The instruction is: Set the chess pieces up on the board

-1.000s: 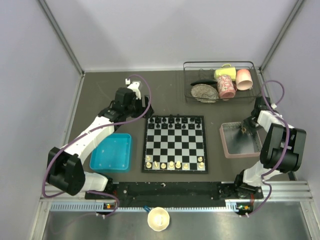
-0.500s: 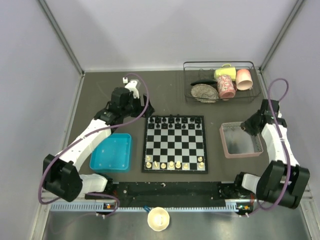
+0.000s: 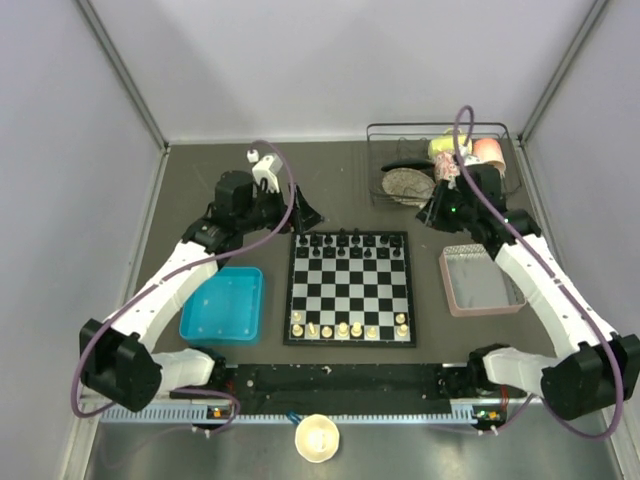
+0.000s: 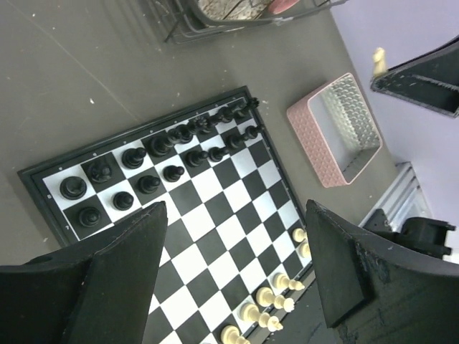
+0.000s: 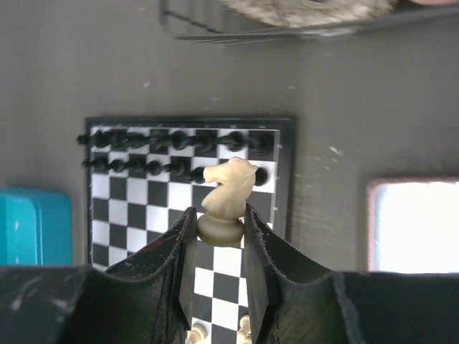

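Cream knight [image 5: 228, 185] pinched in right tool [image 5: 218, 216], board [image 5: 129, 215] partly hidden

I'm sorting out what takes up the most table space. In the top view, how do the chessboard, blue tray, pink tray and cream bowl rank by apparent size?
1. chessboard, clearly the largest.
2. blue tray and pink tray: they look about alike, so I won't rank them against each other.
3. cream bowl, the smallest.

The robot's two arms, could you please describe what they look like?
Both the left arm and right arm have white link shells with black joints, and a purple cable loops along each. Their fingers are matte black, wedge-shaped and scuffed.
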`<state>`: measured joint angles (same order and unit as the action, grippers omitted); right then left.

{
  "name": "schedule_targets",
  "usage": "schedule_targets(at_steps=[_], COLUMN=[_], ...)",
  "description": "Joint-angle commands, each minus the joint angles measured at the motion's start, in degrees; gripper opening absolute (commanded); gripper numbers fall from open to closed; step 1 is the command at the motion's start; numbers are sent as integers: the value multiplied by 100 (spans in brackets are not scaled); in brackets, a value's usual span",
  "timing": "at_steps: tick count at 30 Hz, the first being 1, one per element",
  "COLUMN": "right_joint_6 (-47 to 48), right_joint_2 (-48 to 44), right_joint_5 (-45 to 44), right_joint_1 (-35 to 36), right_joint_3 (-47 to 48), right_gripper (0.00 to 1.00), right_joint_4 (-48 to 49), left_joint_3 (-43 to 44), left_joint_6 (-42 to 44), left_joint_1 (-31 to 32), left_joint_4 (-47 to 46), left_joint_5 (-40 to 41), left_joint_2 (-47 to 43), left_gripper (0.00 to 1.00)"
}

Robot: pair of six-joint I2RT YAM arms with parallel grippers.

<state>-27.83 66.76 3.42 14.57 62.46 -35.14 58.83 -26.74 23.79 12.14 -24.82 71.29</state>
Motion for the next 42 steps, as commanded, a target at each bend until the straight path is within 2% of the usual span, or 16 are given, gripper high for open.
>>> schedule_targets(at_steps=[1, 5, 8, 15, 20, 33, 42], right_joint_6=[866, 1858, 2010, 2054, 2063, 2054, 2177], right_joint_2=[4, -277, -680, -1411, -1552, -1482, -1491], right_joint_5=[430, 957, 1450, 2119, 2329, 2514, 2435], right_joint_1=[764, 1530, 1794, 1839, 1892, 1980, 2112], right_joint_3=[373, 163, -240, -840, -972, -972, -998], right_gripper=[0, 0, 0, 0, 0, 0, 0], right_joint_4=[463, 657, 1060, 1641, 1747, 1747, 1694], left_joint_3=[24, -38, -82, -144, -161, 111, 699], left_joint_6=[-349, -560, -797, -1051, -1377, -1439, -1080], left_joint_1=[11, -24, -24, -15, 239, 1004, 1321], left_joint_4=[-475, -581, -836, -1170, -2013, -2497, -1866], left_joint_5=[-120, -339, -769, -1367, -1877, -1869, -1755], left_joint_2=[-501, -572, -555, -441, -150, 104, 570], left_gripper=[82, 82, 82, 81, 76, 64, 56])
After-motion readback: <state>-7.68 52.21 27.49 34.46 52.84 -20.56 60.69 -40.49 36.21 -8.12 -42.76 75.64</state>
